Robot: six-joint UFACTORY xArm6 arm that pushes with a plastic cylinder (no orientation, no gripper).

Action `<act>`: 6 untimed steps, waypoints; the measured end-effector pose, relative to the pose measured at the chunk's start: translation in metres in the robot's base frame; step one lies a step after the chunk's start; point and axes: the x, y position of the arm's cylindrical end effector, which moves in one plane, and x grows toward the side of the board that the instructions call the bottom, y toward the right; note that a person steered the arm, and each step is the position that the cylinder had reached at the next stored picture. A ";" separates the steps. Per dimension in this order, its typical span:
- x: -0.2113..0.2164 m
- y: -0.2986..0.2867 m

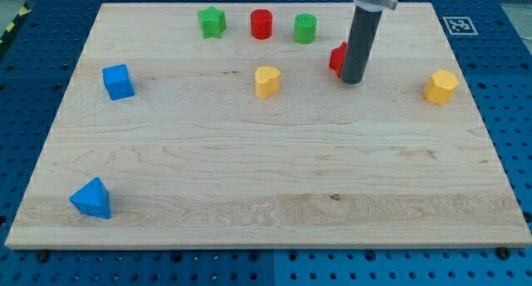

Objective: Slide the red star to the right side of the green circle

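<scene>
The red star (337, 58) lies near the view's top, right of centre, partly hidden behind my rod. My tip (352, 80) rests on the board just right of and slightly below the red star, touching or almost touching it. The green circle (305, 28) stands up and to the left of the red star, with a small gap between them.
A red cylinder (262, 24) and a green star (212, 22) line up left of the green circle. A yellow heart (267, 81) lies at centre, a yellow hexagon (441, 86) at right. A blue cube (118, 81) and a blue triangle (91, 199) are at left.
</scene>
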 end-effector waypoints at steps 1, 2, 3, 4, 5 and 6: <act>-0.015 0.000; -0.034 0.000; -0.054 0.000; -0.073 0.009; -0.075 0.021; -0.074 0.027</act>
